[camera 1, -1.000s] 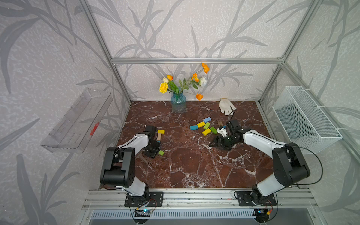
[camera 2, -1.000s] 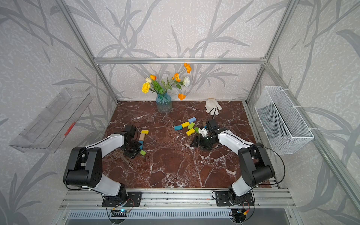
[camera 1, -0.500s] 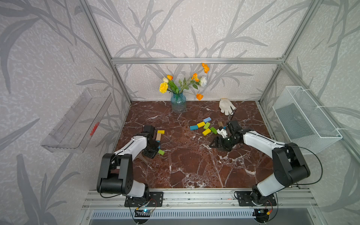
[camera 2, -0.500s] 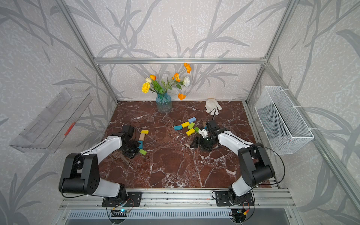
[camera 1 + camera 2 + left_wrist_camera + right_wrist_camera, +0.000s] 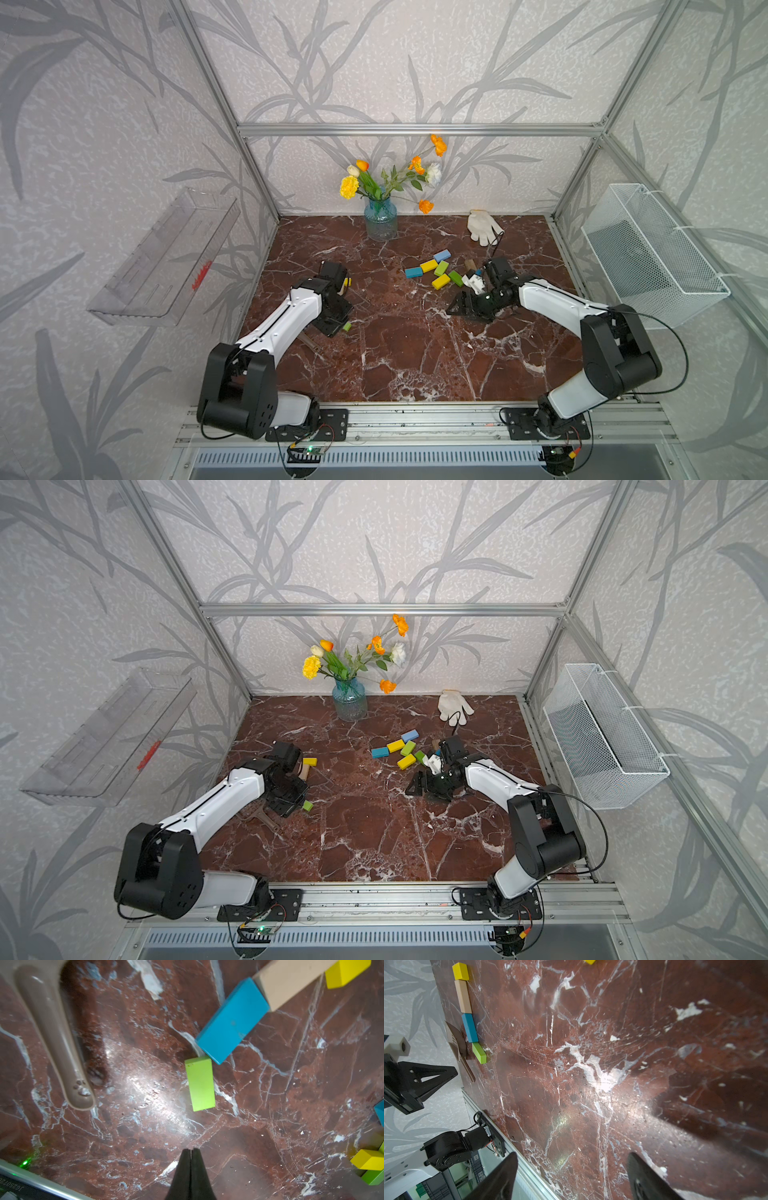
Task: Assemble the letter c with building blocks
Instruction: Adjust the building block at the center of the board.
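Left claw [image 5: 190,1153] pressed together, empty, near green block [image 5: 200,1084]; careless nudge could skew the row [image 5: 232,1020]; right claw [image 5: 571,1156] spread, empty

A robot test cell in a lab is shown, dressed like a home. A frame [image 5: 415,129] of aluminium bars is lined with leaf-print wallpaper [image 5: 374,62], and a marble-look bench [image 5: 415,365] is set inside. A left arm [image 5: 282,320] and a right arm [image 5: 552,299] are bolted to a rail [image 5: 415,419], with a bare circuit board [image 5: 307,449] wired below. A vase [image 5: 380,222] of flowers is stood at the back; a wire basket [image 5: 648,257] and a clear tray [image 5: 166,257] are hung on the side walls.
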Controlling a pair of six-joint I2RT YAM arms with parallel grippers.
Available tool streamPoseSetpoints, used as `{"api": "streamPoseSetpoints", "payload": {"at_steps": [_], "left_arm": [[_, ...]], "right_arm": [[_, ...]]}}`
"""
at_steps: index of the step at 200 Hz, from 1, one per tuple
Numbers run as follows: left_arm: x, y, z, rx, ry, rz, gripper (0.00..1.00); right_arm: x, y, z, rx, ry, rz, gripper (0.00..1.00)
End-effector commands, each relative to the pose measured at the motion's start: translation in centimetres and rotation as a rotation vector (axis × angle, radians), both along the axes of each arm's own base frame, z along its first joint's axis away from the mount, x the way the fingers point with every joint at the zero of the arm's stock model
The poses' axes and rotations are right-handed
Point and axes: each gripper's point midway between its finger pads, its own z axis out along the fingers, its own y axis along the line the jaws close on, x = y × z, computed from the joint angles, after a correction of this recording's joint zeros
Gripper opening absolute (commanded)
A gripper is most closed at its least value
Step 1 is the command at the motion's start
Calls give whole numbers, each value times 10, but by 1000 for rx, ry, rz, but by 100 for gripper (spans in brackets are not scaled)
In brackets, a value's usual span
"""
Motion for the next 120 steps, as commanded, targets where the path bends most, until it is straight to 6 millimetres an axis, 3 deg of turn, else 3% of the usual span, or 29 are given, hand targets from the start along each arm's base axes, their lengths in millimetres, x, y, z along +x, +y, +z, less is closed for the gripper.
{"api": "streamPoseSetpoints", "payload": {"at_steps": [1, 54, 120], "left_arm": [[3, -6, -2, 41, 24, -47, 5], [22, -19, -15, 99, 81, -205, 0], [19, -24, -39, 92, 155, -261, 0]], "right_arm": [[-1, 4, 8, 9, -12, 30, 82], [-1, 4, 13, 11, -23, 36, 82], [-2, 4, 12, 12, -18, 41, 82]]}}
